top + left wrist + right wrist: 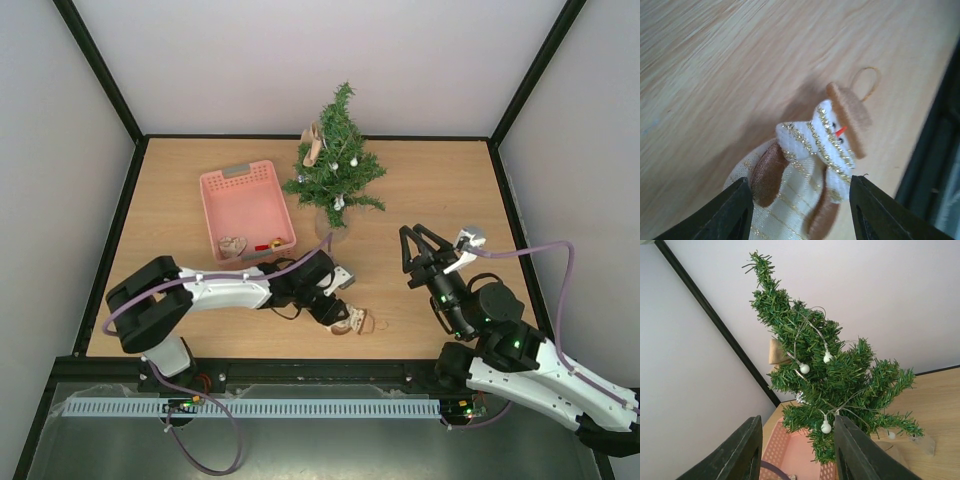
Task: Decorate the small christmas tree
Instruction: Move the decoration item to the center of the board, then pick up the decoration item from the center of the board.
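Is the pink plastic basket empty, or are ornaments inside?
Not empty: the pink plastic basket holds a beige fabric ornament and a small red piece at its near end.

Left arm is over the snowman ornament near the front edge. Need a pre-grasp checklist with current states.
1. Left gripper jaws apart, one on each side of the snowman ornament: ok.
2. Snowman lying flat on the table, nothing on top of it: ok.
3. Hanging loop in view, outside the fingers: ok.
4. Right gripper open, empty, apart from the small christmas tree: ok.
5. Tree upright: ok.
6. Free branch for the loop: cannot tell.
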{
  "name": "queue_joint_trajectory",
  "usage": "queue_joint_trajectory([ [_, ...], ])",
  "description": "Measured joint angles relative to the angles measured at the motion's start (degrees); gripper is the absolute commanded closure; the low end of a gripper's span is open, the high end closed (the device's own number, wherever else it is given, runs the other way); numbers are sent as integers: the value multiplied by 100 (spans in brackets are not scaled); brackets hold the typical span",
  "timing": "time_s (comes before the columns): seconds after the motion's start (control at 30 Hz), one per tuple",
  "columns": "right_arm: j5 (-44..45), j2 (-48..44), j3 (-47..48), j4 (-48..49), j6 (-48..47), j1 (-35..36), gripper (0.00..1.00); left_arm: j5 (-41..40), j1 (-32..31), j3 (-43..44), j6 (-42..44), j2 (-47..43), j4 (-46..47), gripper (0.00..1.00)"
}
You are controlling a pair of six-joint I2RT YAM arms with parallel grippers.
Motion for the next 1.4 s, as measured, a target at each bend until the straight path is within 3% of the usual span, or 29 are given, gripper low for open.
queue_joint_trajectory([
  [0.13, -2, 42, -28, 2, -13, 0, 61, 48, -101, 0, 0, -295, 90, 46],
  [0.47, -9, 44, -72, 2, -31, 0, 61, -188, -90, 251, 1987, 33, -212, 46],
  [0.77, -9, -35, -138, 4, -33, 0, 61, -229, -90, 365, 2785, 271, -70, 47],
  [1.07, -7, -116, -142, 4, -35, 0, 61, -247, -90, 516, 3069, 741, -59, 64],
  [1.23, -4, -151, -149, 2, -48, 0, 60, -258, -90, 498, 3143, 754, -42, 90],
  [1.4, -4, -153, -149, 2, -50, 0, 60, -321, -87, 470, 3053, 743, -39, 97],
])
